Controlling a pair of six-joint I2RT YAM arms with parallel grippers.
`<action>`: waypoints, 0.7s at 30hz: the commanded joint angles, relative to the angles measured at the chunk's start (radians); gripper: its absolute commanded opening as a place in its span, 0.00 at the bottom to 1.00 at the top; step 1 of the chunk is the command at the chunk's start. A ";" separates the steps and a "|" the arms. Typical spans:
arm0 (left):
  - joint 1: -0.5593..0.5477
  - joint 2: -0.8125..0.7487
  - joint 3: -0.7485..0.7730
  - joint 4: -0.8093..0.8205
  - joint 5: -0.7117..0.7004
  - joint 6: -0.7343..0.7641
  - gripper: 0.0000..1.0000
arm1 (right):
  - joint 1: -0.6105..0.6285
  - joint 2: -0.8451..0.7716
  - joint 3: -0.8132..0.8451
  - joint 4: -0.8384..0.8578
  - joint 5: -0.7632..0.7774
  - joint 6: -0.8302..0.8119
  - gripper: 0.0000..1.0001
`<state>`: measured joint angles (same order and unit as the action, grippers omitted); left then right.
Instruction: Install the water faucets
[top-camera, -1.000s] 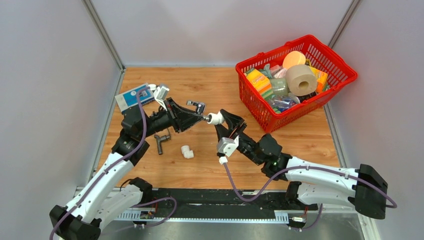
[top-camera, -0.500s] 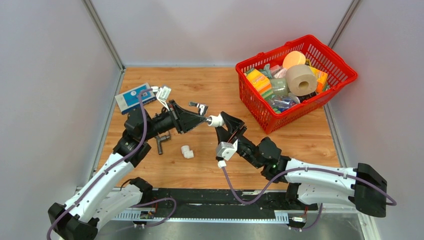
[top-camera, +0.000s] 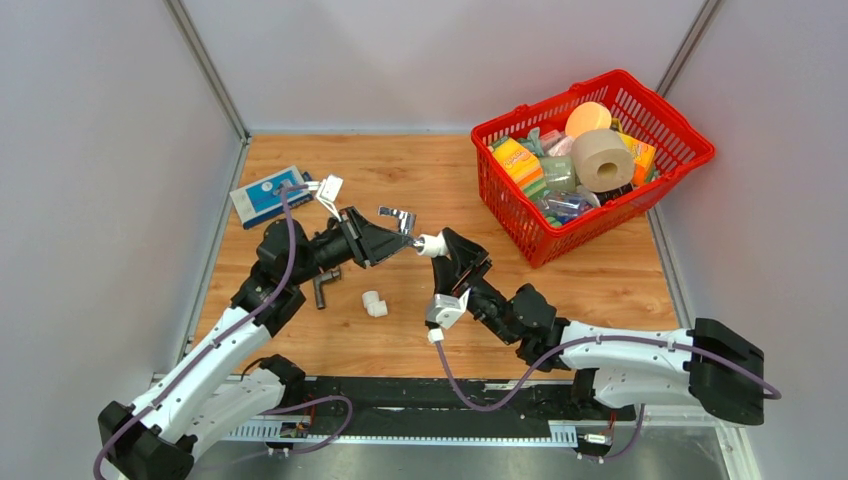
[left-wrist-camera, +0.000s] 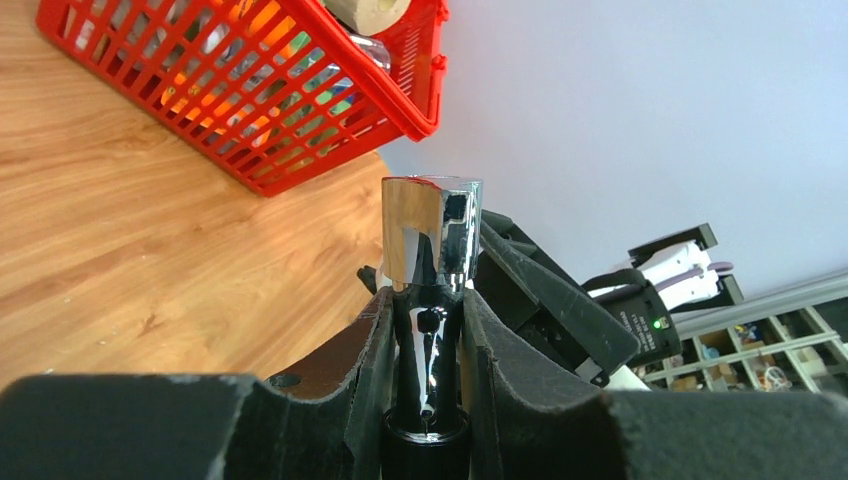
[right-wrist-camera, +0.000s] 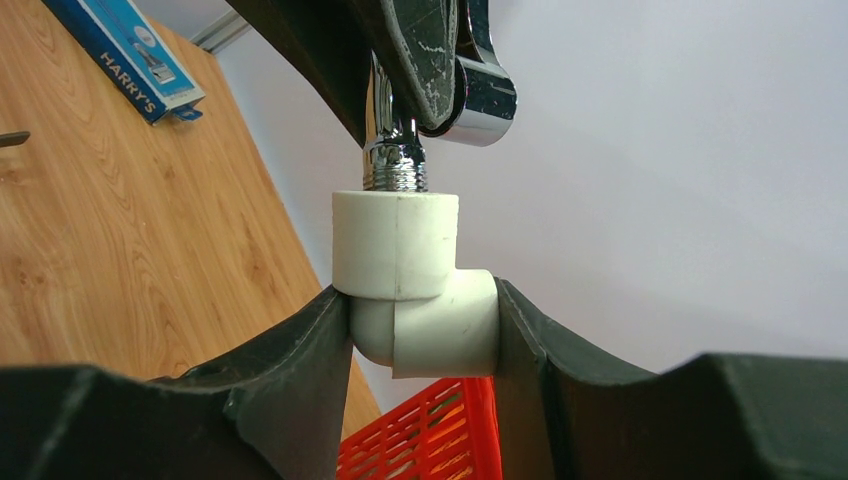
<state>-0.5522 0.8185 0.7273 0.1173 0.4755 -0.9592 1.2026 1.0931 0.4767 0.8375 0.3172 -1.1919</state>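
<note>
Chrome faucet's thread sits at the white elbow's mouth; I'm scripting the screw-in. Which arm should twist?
Left, probably. The left claw grips the chrome faucet along the thread's axis, so a wrist roll should spin it; the right claw clamps the white elbow steady.

Left end effector (top-camera: 393, 238) and right end effector (top-camera: 444, 246), both clamped, face each other.

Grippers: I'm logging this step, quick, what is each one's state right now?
Left gripper: closed, holding the chrome faucet.
Right gripper: closed, holding the white elbow.
</note>
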 joint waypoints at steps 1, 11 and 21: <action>-0.017 -0.013 -0.022 0.071 -0.064 -0.084 0.00 | 0.028 0.022 -0.012 0.195 0.026 -0.071 0.00; -0.034 0.002 0.053 -0.112 -0.098 0.094 0.00 | 0.060 0.062 0.005 0.157 0.069 -0.141 0.00; -0.034 -0.018 -0.003 0.002 -0.040 0.117 0.00 | 0.068 -0.018 0.062 -0.029 0.002 -0.003 0.00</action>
<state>-0.5812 0.8135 0.7433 0.0181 0.4198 -0.8642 1.2499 1.1309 0.4713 0.8383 0.4015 -1.2629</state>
